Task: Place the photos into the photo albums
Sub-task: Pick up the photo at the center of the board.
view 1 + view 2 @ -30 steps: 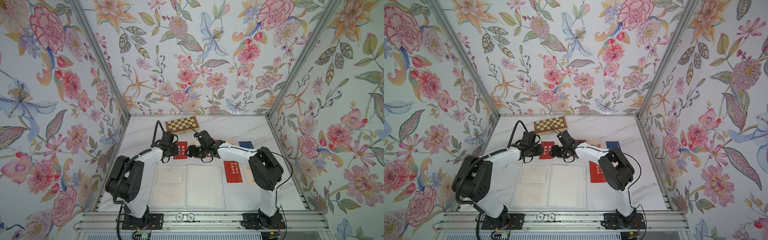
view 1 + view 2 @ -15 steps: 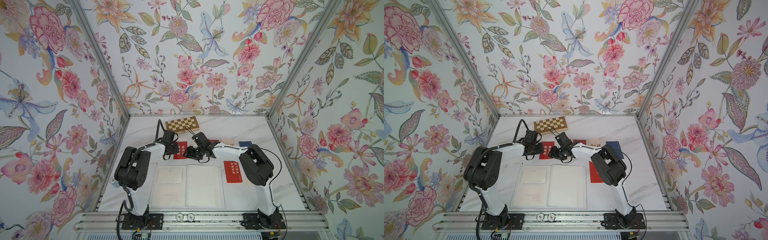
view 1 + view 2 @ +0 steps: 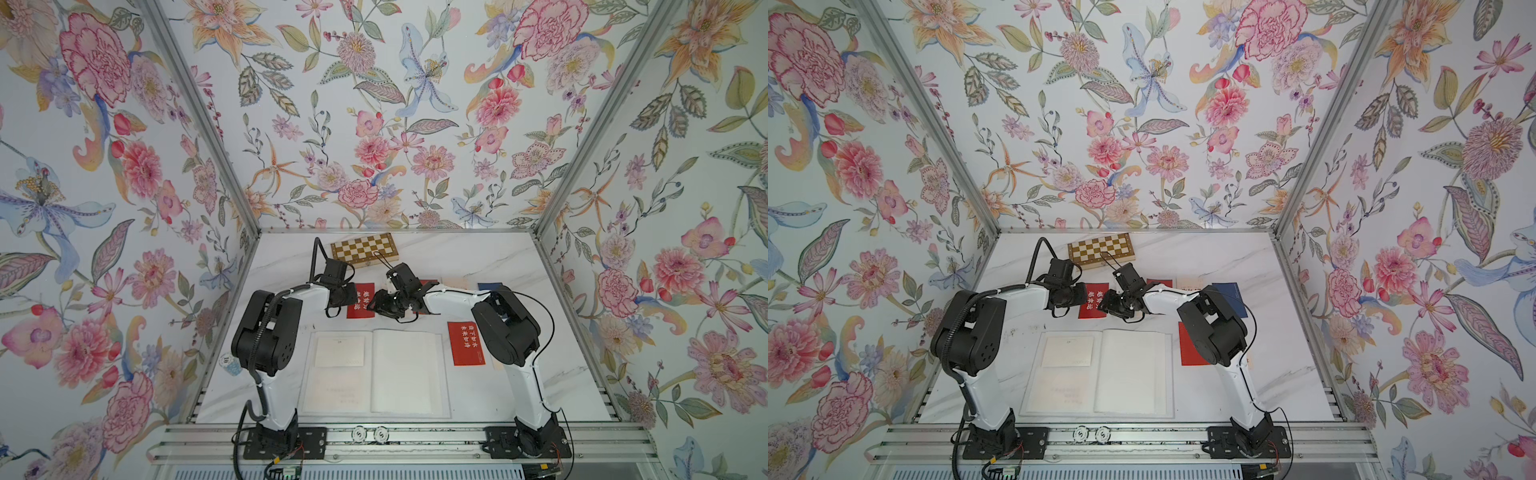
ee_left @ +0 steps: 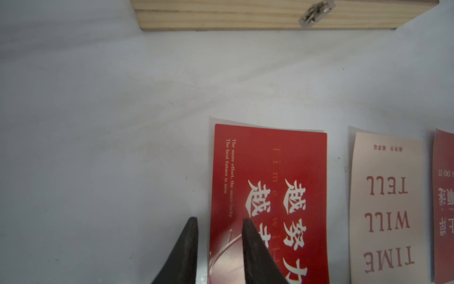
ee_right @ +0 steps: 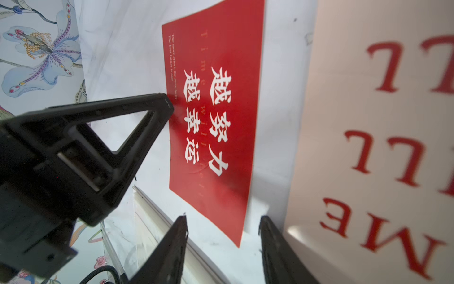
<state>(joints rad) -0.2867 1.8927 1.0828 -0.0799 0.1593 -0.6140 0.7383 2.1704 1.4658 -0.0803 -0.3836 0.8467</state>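
- The left claw (image 4: 219, 219) is standing narrowly parted, straddling a long edge of the red rectangular paper card with white Chinese characters (image 4: 270, 167).
- The right claw (image 5: 223, 217) is gaping wider, with that card's corner lying between its tips.
- The open white photo album (image 3: 407, 374) is lying on the near side of both claws, towards the arm bases.

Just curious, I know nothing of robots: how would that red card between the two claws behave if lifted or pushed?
The red card lies flat on the smooth table, so a push would probably slide it. It looks thin: likely light, bendy, hard to pinch.
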